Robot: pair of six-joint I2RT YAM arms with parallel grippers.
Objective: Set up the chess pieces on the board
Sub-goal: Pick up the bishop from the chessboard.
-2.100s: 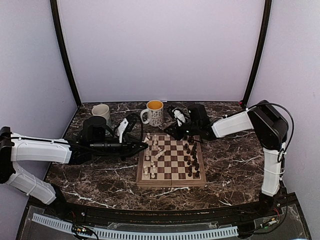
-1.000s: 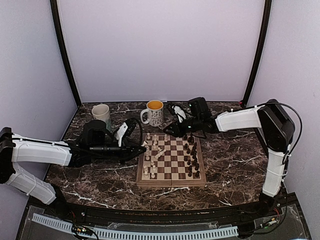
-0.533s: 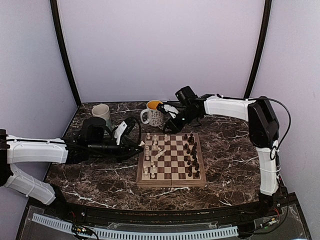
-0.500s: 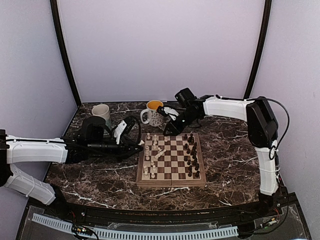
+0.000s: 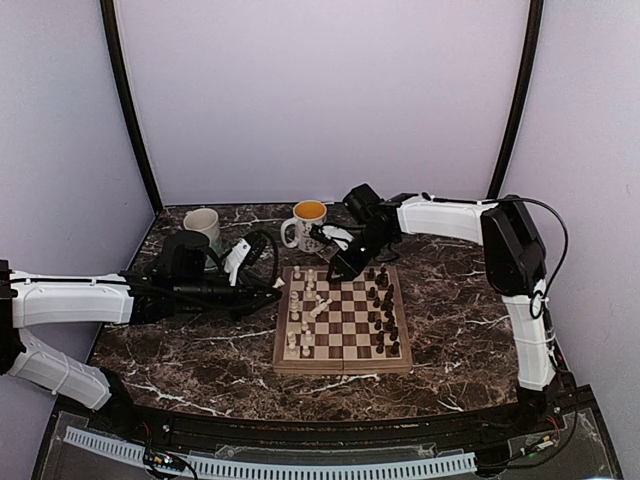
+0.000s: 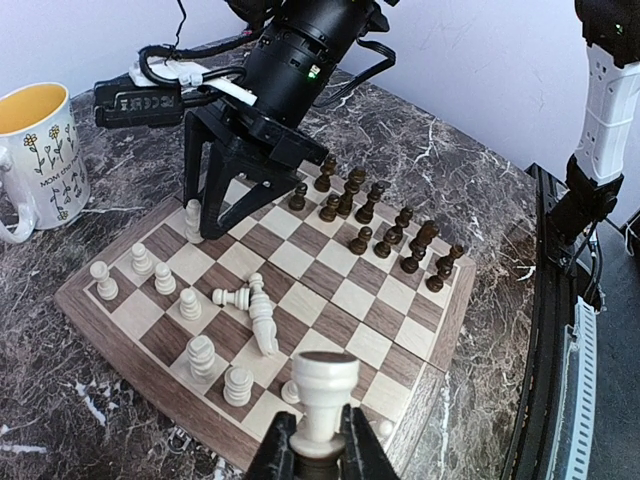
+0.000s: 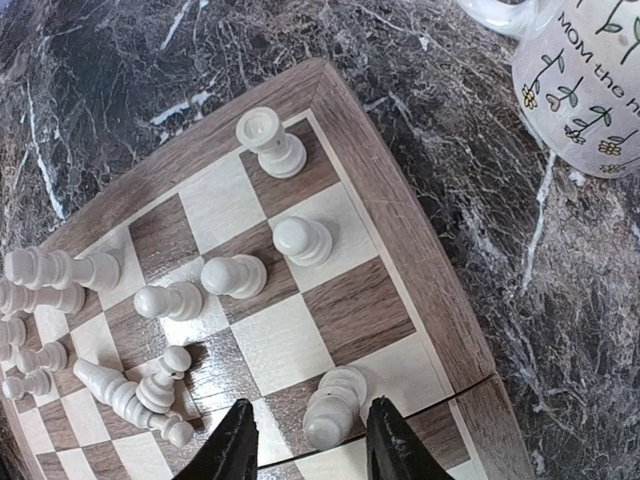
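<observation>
The board (image 5: 340, 366) lies mid-table, with dark pieces (image 5: 382, 300) along its right side and cream-white pieces (image 5: 303, 300) on its left. My left gripper (image 6: 320, 455) is shut on a cream-white flat-topped piece (image 6: 322, 385), held above the table just off the board's left edge (image 5: 281, 288). My right gripper (image 7: 310, 440) is open over the middle of the board's far edge. Its fingers straddle a standing white piece (image 7: 335, 405) without touching it. Two white pieces lie toppled (image 6: 255, 310) near the board's middle.
A flowered mug with a yellow inside (image 5: 308, 226) stands just behind the board's far left corner, close to my right arm. A plain white mug (image 5: 203, 224) stands further left. The table is dark marble (image 5: 450, 320).
My right arm has turned and come down slightly at the middle of the board's far edge, and its jaws have spread wider. My left gripper has drawn back slightly left, still holding its piece.
</observation>
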